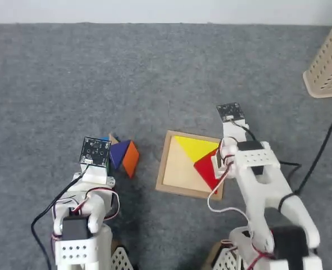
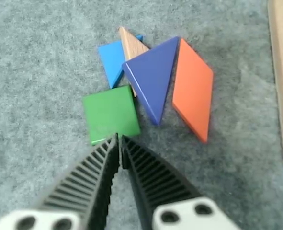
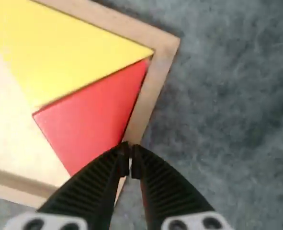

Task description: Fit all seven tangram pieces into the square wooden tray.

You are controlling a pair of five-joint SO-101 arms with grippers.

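The left arm (image 1: 78, 236) has a white printed shell with a black motor block (image 1: 76, 228) set into it and a row of small round holes below. A black square camera board (image 1: 95, 152) sits at its wrist. Red, white and black wires (image 1: 117, 205) loop along the links. The right arm (image 1: 264, 191) has the same white shell, black motor housings and red and white wiring; a black cable (image 1: 322, 149) trails off it. The left gripper (image 2: 118, 139) has black fingers, ribbed on the inner faces, on pale mounts with dark screw holes. The right gripper (image 3: 129, 149) is of identical build.
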